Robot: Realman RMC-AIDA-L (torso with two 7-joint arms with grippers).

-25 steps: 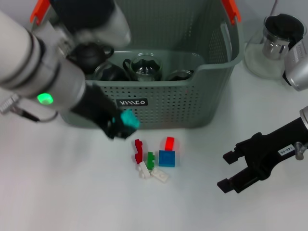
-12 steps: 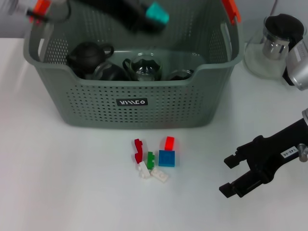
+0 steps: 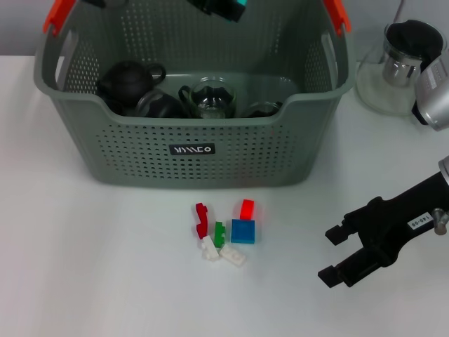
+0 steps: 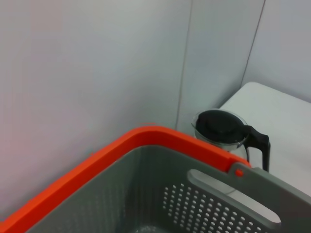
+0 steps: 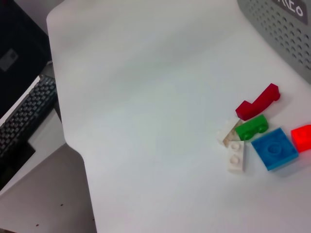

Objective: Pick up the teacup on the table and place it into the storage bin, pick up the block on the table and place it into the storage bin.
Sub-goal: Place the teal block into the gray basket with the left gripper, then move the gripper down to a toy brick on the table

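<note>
Over the far side of the storage bin (image 3: pixel 203 133), at the very top of the head view, the left gripper (image 3: pixel 219 7) hangs with a teal block (image 3: pixel 231 10) at its tip. Only that tip shows, but its fingers are clamped on the block. Judging by its place above the bin's open mouth, the step in hand is dropping a block in. The next move calls for a release into the bin, where things already lie: a dark teapot (image 3: pixel 126 83) and clear glass cups (image 3: pixel 210 98) crowd the near wall inside.

More blocks lie on the white surface (image 3: pixel 91 267) just in front of the bin: a red piece (image 3: pixel 202 219), a green one (image 3: pixel 219 234), a blue square (image 3: pixel 243 231) with a small red one (image 3: pixel 247 208) touching it, and two white ones (image 3: pixel 223 253). They sit close together, some touching, so picking one cleanly asks for a narrow approach.

The right gripper (image 3: pixel 341 254) rests low on the right, fingers spread apart and holding nothing, well apart from the blocks. A glass kettle (image 3: pixel 400 67) stands beside the bin's right end, near that arm's path. The right wrist view shows the surface's edge (image 5: pixel 73 145) beyond the blocks, with wide open room between.
</note>
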